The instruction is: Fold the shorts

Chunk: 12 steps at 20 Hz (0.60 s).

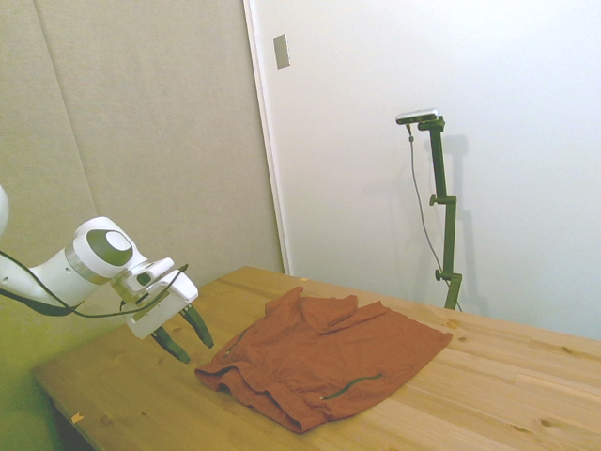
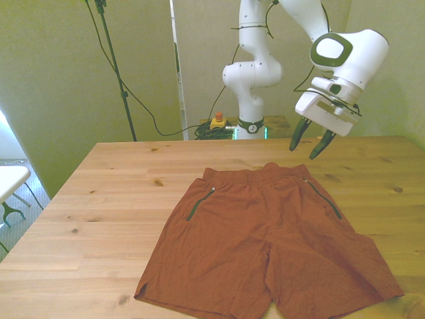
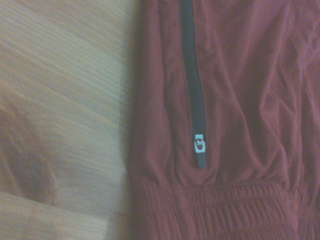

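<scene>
The shorts (image 2: 265, 239) lie spread flat on the wooden table (image 2: 99, 199), and the front view shows most of their outline: the waistband is at the far side, the two legs come toward the near edge, and the leg on the front view's right reaches close to the lower right corner of the picture. In this view two dark green pocket zippers are seen, one (image 2: 198, 203) on the front view's left and one (image 2: 323, 198) on the right. The side view shows something different: the fabric (image 1: 329, 362) looks rumpled there, with a raised fold near the waistband, and only one zipper (image 1: 352, 384) can be seen. The gripper (image 2: 311, 142) hangs in the air beyond the waistband, above the far part of the table toward the front view's right, and it touches nothing. It is tilted, and its two dark fingers (image 2: 297, 135) stand apart, so it is released and holds nothing; the side view also shows the gripper (image 1: 184, 336) spread, just beside the edge of the shorts but apart from them. The wrist view gives a close look that the other views do not: a dark zipper (image 3: 192, 85) with a small pale metal pull (image 3: 199, 143), the gathered elastic waistband (image 3: 220, 210), and bare wood (image 3: 60, 100) beside the edge of the fabric.
</scene>
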{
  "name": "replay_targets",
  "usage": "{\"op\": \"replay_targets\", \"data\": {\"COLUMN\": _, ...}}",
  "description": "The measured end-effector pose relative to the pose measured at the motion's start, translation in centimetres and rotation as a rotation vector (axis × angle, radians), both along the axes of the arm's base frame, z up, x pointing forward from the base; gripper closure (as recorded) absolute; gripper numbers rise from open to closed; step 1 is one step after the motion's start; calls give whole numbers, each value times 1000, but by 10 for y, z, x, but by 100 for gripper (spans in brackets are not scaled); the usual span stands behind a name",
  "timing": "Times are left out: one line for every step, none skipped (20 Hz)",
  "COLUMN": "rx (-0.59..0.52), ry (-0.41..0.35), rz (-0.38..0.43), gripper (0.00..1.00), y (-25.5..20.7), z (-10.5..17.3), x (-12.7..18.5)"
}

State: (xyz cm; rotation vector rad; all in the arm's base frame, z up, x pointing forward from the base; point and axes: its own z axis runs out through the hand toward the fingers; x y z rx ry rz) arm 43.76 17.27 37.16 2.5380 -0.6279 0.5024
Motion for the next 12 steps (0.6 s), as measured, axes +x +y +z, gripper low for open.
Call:
{"op": "replay_targets", "data": {"rx": -10, "ry": -1, "rz": 6, "gripper": 0, "y": 3, "z": -5, "x": 0}}
{"op": "replay_targets", "data": {"rx": -18, "ry": 1, "rz": 9, "gripper": 0, "y": 6, "z": -10, "x": 0}}
{"op": "replay_targets", "data": {"rx": -26, "ry": 1, "rz": 13, "gripper": 0, "y": 8, "z": -15, "x": -1}}
{"op": "replay_targets", "data": {"rx": -31, "ry": 3, "rz": 16, "gripper": 0, "y": 12, "z": -19, "x": -2}}
{"op": "replay_targets", "data": {"rx": -38, "ry": 3, "rz": 19, "gripper": 0, "y": 15, "z": -22, "x": -4}}
{"op": "replay_targets", "data": {"rx": -42, "ry": 5, "rz": 19, "gripper": 0, "y": 18, "z": -25, "x": -6}}
{"op": "replay_targets", "data": {"rx": -45, "ry": 5, "rz": 18, "gripper": 0, "y": 20, "z": -28, "x": -7}}
{"op": "replay_targets", "data": {"rx": -49, "ry": 4, "rz": 17, "gripper": 0, "y": 19, "z": -30, "x": -7}}
{"op": "replay_targets", "data": {"rx": -56, "ry": 4, "rz": 14, "gripper": 0, "y": 16, "z": -33, "x": -6}}
{"op": "replay_targets", "data": {"rx": -64, "ry": 6, "rz": 6, "gripper": 0, "y": 11, "z": -36, "x": -5}}
{"op": "replay_targets", "data": {"rx": -71, "ry": 7, "rz": -1, "gripper": 0, "y": 5, "z": -38, "x": -4}}
{"op": "replay_targets", "data": {"rx": -78, "ry": 3, "rz": -5, "gripper": 0, "y": -1, "z": -38, "x": -1}}
